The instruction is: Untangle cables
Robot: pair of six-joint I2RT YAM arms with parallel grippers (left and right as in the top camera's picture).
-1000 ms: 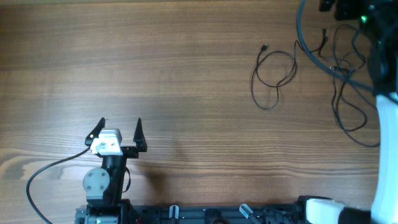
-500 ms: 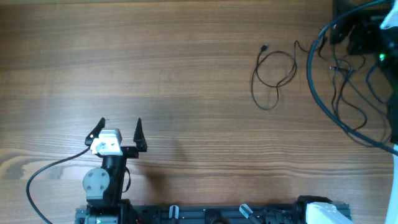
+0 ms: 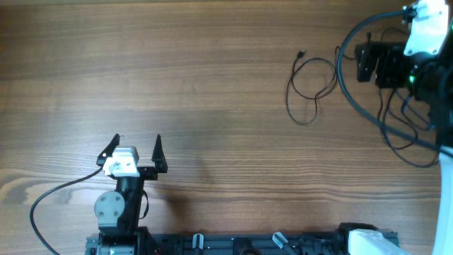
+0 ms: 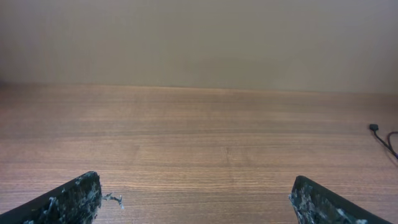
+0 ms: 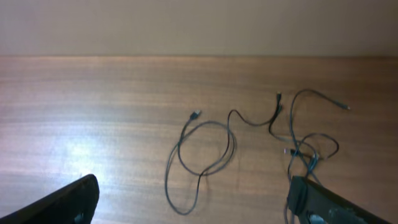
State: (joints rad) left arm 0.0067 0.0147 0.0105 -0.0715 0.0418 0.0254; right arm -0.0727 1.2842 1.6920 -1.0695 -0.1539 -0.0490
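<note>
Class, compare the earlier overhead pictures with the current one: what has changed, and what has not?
The right gripper swung in from the far right corner, toward the near side and leftward, and now hangs over the tangled cables. It took hold of nothing; its jaws stay wide open. The left gripper, also open, and the cables kept their places.

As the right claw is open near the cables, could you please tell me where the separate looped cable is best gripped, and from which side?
Probably the looped cable is best taken just behind its plug end, well clear of the tangle. Bring the right claw down from above, closing across the cord: it lies flat on the table, offering no side hold.
</note>
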